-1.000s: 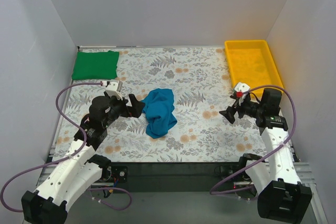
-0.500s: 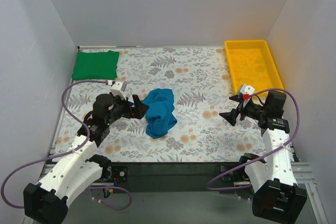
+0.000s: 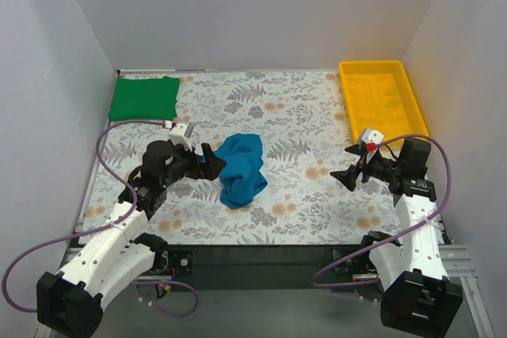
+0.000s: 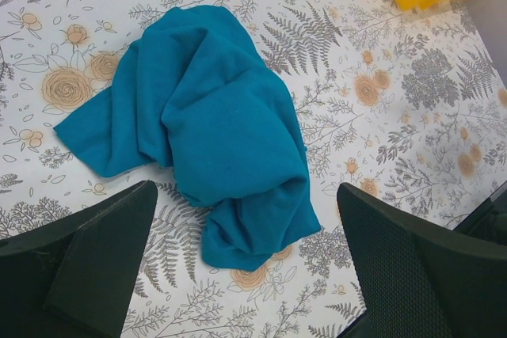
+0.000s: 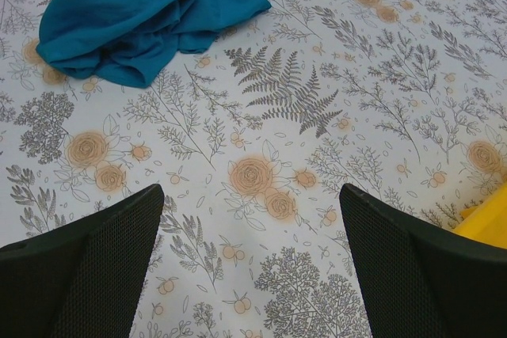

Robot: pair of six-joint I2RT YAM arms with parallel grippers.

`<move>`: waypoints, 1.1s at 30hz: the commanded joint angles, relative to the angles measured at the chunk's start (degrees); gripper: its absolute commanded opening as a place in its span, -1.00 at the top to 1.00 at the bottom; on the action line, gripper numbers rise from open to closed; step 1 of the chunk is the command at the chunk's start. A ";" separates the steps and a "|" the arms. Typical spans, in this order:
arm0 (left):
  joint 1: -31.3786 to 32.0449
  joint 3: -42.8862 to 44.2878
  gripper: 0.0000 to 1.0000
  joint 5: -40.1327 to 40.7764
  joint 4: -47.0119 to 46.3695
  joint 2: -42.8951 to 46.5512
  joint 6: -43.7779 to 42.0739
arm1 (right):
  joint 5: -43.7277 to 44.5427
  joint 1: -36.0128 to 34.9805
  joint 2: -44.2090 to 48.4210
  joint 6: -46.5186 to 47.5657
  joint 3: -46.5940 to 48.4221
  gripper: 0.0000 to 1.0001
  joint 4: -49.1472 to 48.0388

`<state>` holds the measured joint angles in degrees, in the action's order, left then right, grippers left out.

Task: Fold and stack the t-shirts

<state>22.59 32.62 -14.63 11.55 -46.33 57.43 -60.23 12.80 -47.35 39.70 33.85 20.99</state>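
The crumpled teal-blue cotton t-shirt [image 3: 240,168] lies in the middle of the counter [image 3: 301,116]. The folded bright green cotton t-shirt [image 3: 144,98] sits far left. The left gripper [image 3: 212,162], just beside the blue one, and the right gripper [image 3: 348,170] are wide open and empty. A grab could pinch many layers and leave it bunched.

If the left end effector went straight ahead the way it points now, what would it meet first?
Most likely the crumpled teal t-shirt, lying just ahead of the open left end effector; exact height is unclear.

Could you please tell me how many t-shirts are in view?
2. The green t-shirt lies folded at the far left corner; the teal t-shirt lies crumpled near the middle. I see no others.
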 commanded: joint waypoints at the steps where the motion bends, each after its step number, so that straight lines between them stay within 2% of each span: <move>1: 0.09 0.95 -0.93 -1.36 -0.65 -0.08 -0.39 | -1.30 0.30 -0.11 0.73 -0.18 -0.97 -0.25; 12: 0.09 1.74 -0.85 -4.70 -1.00 -2.89 0.32 | -1.21 0.30 -0.20 1.08 -0.27 -0.96 -0.25; 33: 0.00 1.83 -0.82 -4.88 -1.71 -5.53 2.25 | -1.21 0.30 -0.11 1.17 -0.36 -0.97 -0.25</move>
<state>22.59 32.64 -18.96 10.96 -51.62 58.98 -60.20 12.80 -47.40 40.51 33.85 20.99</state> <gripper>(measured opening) 0.915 0.984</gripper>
